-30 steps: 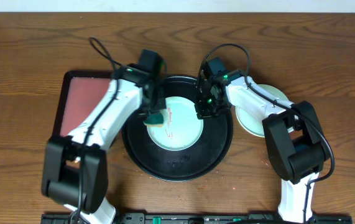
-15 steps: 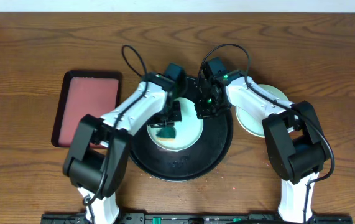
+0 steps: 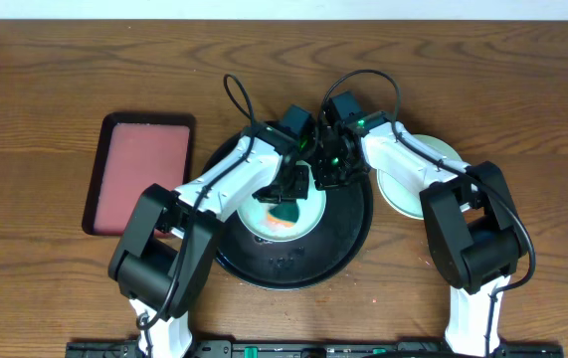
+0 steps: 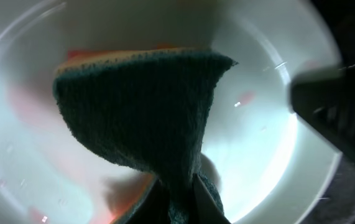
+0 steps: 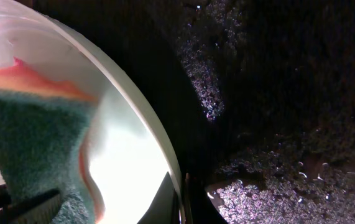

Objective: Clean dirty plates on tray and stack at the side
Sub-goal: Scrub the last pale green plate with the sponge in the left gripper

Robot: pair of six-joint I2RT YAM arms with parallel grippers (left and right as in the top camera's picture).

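One pale mint-blue plate [image 3: 309, 221] lies in the black tray [image 3: 293, 267]. My left gripper [image 3: 288, 202] is shut on a green and orange sponge [image 3: 284, 214] and presses it on the plate's middle. In the left wrist view the sponge [image 4: 140, 112] covers much of the plate [image 4: 261, 149], held between the fingers [image 4: 180, 202]. My right gripper [image 3: 325, 179] is shut on the plate's right rim. The right wrist view shows its fingers [image 5: 181, 200] pinching the rim of the plate [image 5: 124, 149], with the sponge [image 5: 34, 140] beyond. Some red smears show beside the sponge.
Other plates [image 3: 408, 196] lie stacked on the table right of the tray, partly under my right arm. A red rectangular tray [image 3: 139, 169] lies at the left. The black tray's wet floor [image 5: 276, 93] shows beside the plate.
My left arm has swept right across the plate with the sponge, from the plate's left edge to its middle, smearing the red marks. The right gripper has not moved.
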